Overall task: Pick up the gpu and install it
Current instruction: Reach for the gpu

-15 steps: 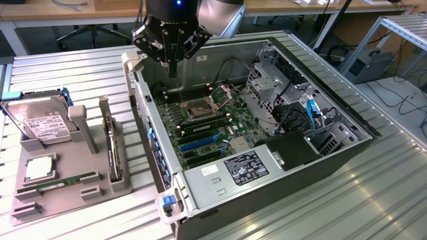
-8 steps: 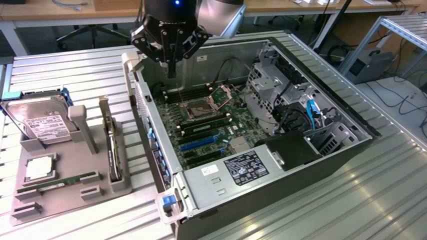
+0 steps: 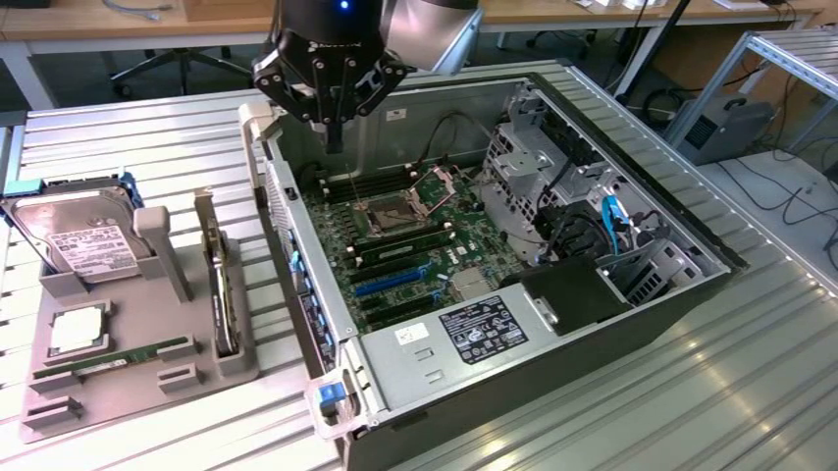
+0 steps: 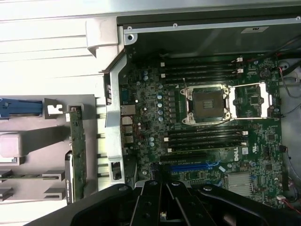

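Note:
The gpu [image 3: 223,287] is a thin dark card that stands on edge in a slot of the grey holder [image 3: 118,397], at the exterior view's left of the open computer case [image 3: 654,294]. In the wrist view the gpu [image 4: 76,155] appears edge-on beside the case wall. My gripper [image 3: 334,123] hangs above the rear end of the case, well apart from the card. Its fingers are shut together and hold nothing. In the wrist view the gripper [image 4: 162,188] points down over the motherboard [image 4: 155,108].
The motherboard carries an open CPU socket [image 3: 392,218], memory slots and a blue expansion slot [image 3: 391,282]. The holder also bears a silver hard drive [image 3: 81,237], a CPU chip [image 3: 78,329] and a green memory stick [image 3: 125,355]. Drive cages and cables [image 3: 576,216] occupy the case's far side.

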Controlling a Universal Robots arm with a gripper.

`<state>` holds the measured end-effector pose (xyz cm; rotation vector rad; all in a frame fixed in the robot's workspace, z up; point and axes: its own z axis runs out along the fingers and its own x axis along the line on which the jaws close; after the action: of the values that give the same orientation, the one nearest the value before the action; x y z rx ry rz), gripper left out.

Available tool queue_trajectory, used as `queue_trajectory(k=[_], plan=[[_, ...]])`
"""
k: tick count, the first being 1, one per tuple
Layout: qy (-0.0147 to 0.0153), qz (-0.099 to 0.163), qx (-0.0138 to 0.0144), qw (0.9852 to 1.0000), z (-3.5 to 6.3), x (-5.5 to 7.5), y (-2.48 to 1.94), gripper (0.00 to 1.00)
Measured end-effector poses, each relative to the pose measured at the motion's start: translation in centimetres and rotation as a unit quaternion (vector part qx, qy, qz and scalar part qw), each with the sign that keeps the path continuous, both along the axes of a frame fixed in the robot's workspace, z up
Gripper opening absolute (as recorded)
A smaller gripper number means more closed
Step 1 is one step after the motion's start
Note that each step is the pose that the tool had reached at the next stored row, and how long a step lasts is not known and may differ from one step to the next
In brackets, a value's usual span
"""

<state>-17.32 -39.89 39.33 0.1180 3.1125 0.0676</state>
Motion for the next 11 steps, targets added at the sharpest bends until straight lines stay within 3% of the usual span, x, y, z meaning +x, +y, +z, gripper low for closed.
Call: queue_trajectory(k=[11], plan=[[0.0000,0.000,0.0000,1.0000,0.00,-0.63,0.00,0.11]])
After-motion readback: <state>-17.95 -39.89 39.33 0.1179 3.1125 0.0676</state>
